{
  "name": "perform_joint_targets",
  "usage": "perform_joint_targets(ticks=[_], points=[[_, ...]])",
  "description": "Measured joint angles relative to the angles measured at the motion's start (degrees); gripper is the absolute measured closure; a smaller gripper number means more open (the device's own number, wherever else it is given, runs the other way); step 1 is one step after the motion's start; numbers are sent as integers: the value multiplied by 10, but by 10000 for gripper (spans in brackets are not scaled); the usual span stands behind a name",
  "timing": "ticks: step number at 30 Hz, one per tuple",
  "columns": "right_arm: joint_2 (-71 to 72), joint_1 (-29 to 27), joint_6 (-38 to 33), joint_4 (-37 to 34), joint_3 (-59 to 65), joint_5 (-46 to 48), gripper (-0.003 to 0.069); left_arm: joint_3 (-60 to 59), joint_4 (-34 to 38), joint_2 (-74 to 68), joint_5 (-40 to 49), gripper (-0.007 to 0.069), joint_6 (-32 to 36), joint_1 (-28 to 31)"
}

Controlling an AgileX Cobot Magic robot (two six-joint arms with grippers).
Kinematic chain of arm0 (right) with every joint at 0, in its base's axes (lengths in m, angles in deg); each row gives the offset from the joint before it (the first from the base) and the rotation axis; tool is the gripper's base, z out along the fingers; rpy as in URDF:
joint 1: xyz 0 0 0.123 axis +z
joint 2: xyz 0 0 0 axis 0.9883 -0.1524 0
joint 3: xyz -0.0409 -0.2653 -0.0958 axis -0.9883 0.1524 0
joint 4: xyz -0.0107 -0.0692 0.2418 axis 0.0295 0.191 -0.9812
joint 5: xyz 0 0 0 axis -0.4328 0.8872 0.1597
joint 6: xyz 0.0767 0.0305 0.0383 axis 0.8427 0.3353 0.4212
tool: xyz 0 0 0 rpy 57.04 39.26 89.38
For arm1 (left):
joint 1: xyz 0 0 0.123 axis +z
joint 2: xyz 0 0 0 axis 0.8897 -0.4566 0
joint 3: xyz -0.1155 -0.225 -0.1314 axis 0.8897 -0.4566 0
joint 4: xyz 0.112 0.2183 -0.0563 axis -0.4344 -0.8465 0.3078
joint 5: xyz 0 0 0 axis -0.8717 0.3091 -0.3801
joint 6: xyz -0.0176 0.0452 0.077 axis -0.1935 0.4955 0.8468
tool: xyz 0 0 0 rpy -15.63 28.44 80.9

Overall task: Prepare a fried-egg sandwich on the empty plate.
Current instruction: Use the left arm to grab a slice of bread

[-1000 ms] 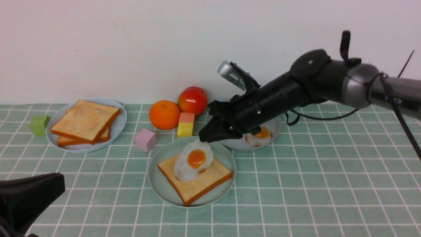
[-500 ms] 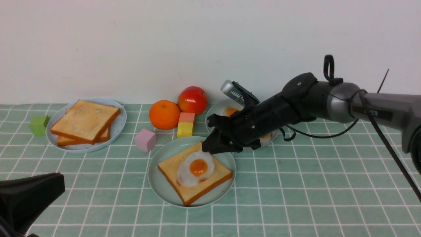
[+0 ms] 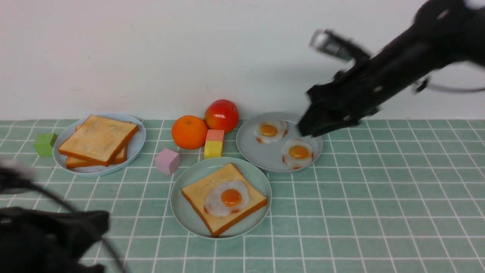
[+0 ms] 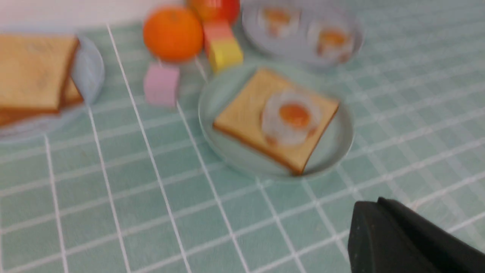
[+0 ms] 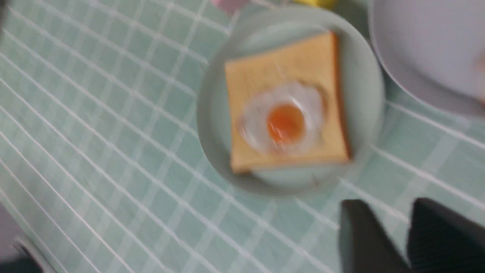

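Observation:
A mint-green plate (image 3: 177, 204) sits at the table's middle front. One toast slice (image 3: 197, 191) lies on it, and a fried egg (image 3: 227, 197) lies flat on the toast. The plate also shows in the left wrist view (image 4: 341, 140) and the right wrist view (image 5: 363, 76). My right gripper (image 3: 307, 129) is blurred, raised above the right rim of the grey plate, well clear of the egg. In the right wrist view (image 5: 390, 212) its jaws stand apart and empty. My left gripper (image 3: 102, 223) is raised at the front left, jaws together (image 4: 369, 206), holding nothing.
Two more toast slices (image 3: 97, 138) are stacked on a pale blue plate (image 3: 138, 146) at the back left. A grey plate (image 3: 265, 157) holds two eggs. An orange (image 3: 189, 132), red fruit (image 3: 221, 115), pink-yellow block (image 3: 214, 144), pink cube (image 3: 167, 161) and green cube (image 3: 45, 144) stand around them.
My right gripper let go of the egg, which now lies flat on the toast, and rose up and to the right. My left arm has moved in from the lower left.

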Motion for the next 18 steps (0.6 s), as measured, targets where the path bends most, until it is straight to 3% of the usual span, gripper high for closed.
perform_joint_targets(ticks=[2, 3, 8, 11, 16, 17, 18], points=[[26, 0, 13, 25, 1, 17, 564, 8, -1, -35, -1, 617, 0, 0], [77, 0, 36, 64, 9, 27, 635, 37, -1, -106, 8, 626, 0, 9], [182, 0, 58, 97, 60, 21, 664, 134, 7, -235, 45, 638, 26, 89], [243, 0, 62, 97, 110, 3, 657, 202, 64, -308, 59, 638, 110, 172], [320, 0, 63, 94, 191, -30, 644, 301, 222, -415, 74, 638, 351, 309], [325, 0, 62, 94, 193, -33, 643, 305, 229, -415, 74, 638, 351, 309], [337, 0, 57, 94, 210, -39, 641, 335, 271, -448, 82, 638, 411, 340]])
